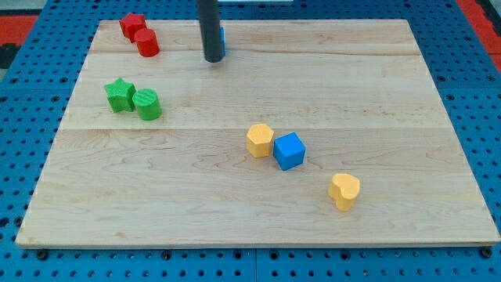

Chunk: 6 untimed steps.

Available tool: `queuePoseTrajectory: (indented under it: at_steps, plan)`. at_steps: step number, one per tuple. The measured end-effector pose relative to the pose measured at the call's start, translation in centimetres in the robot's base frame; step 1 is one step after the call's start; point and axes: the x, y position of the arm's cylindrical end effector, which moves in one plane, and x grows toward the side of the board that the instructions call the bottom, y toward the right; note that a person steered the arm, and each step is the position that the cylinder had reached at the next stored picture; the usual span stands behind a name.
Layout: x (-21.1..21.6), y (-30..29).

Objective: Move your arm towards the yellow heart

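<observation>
The yellow heart [344, 190] lies on the wooden board toward the view's bottom right. My tip [212, 59] is near the view's top, left of centre, far up and to the left of the heart. A blue block [221, 40] sits just behind the rod, mostly hidden by it. A yellow hexagonal block [260, 140] and a blue cube [289, 151] touch each other in the middle, between my tip and the heart.
A red star [131, 25] and a red cylinder [146, 42] sit at the top left. A green star [120, 95] and a green cylinder [146, 104] sit at the left. The wooden board [391, 94] rests on a blue pegboard.
</observation>
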Motion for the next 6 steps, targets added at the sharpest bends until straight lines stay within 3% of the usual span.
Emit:
queuePoseTrajectory:
  at_steps: [1,2,3,4,5,6]
  plan:
    - [-1.7,2.4]
    - [-4.2,-0.5]
    - [-1.6,-9.6]
    - [-1.5,-10.5]
    - [-0.8,-1.2]
    - [0.5,13.3]
